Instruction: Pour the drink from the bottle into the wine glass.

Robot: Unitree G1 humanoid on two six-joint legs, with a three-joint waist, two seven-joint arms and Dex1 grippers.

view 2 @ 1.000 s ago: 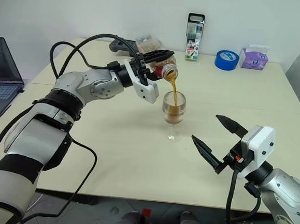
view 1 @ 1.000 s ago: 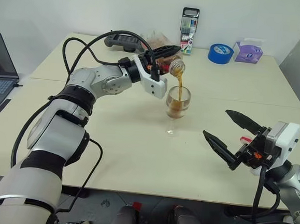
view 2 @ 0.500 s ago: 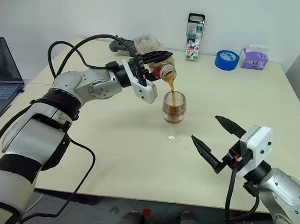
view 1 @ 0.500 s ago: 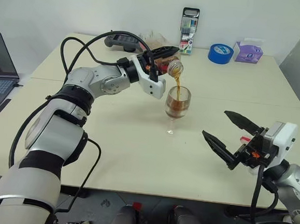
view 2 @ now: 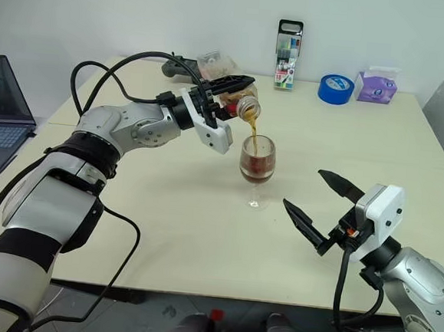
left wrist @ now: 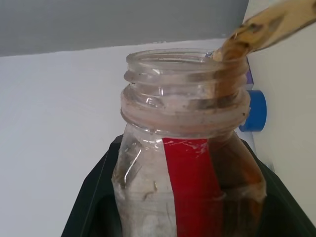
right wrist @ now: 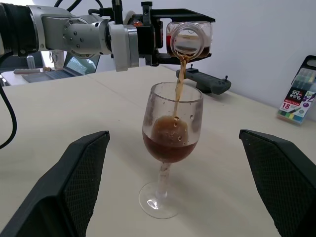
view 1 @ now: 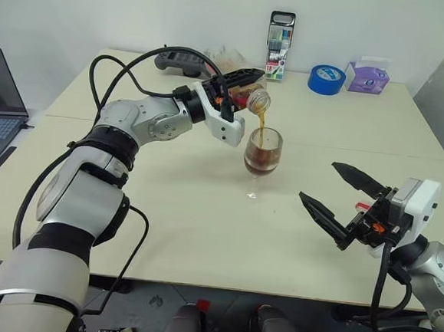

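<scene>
Beige counter [view 1: 163, 230] carries the whole job, w/ both arms parked in the same spots as a sec ago; what has changed is the liquid. Left arm's fingers [view 2: 242, 81] stay clamped tight on the bottle [view 2: 238, 103], one finger over it, one under, bottle lying near level w/ open mouth past the fingertips and tipped down over the wine glass [view 2: 257, 159]. Right arm's fingers [view 1: 335, 198] spread as wide as they go, gripping nothing; glass stands on the counter beyond and between those two tips, well apart from both.

Wine glass: level has crept up vs. a sec ago; bowl now looks approx. half full, dark reddish-brown w/ some foam on top in right wrist view.

Bottle: left wrist view shows mostly clear walls beside the red label strip, but a fair amount of drink still pooled on the low side, so it's not near empty.

Drink [right wrist: 178, 81]: stream is thinner than a sec ago, a narrow thread from the bottle lip, falling inside the rim. No spill visible on the counter.

Judgement: pour is in its last stretch. Next likely needs the bottle righted, w/out clipping the rim.
</scene>
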